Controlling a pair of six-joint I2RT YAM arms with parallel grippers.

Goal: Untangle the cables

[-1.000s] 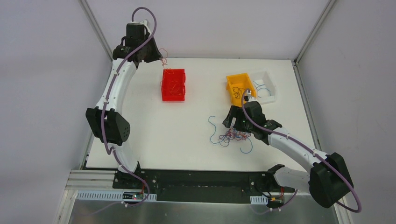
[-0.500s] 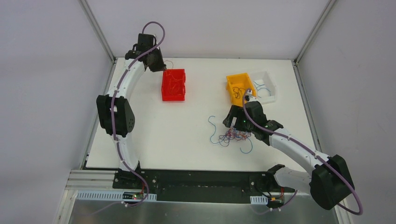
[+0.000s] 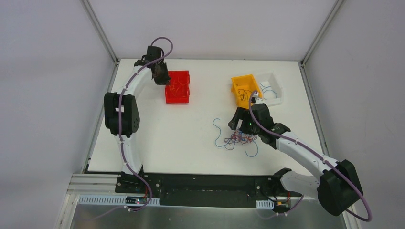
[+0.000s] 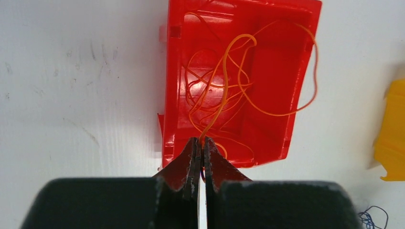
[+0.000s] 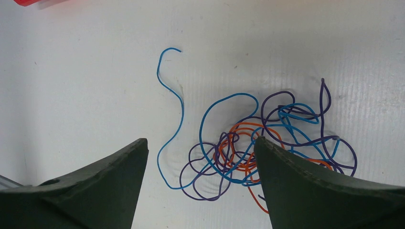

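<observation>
A tangle of thin blue, purple and orange cables (image 3: 239,139) lies on the white table at centre right. My right gripper (image 3: 240,125) hovers just above it, open; in the right wrist view its jaws (image 5: 200,140) straddle the left part of the knot (image 5: 267,138) with nothing held. One blue strand (image 5: 171,93) curls away to the left. My left gripper (image 3: 161,76) is at the far left edge of the red bin (image 3: 177,101). Its jaws (image 4: 201,141) are shut on an orange cable (image 4: 220,81) that trails into the bin among other orange strands.
An orange bin (image 3: 237,88) holding dark wires stands tilted at the back right, next to a white tray (image 3: 279,93) with blue wires. A loose blue strand (image 3: 251,151) lies in front of the tangle. The table's far edge meets the enclosure walls.
My left arm has come down, lowering the held orange cable towards the red bin. The right arm has barely moved.
</observation>
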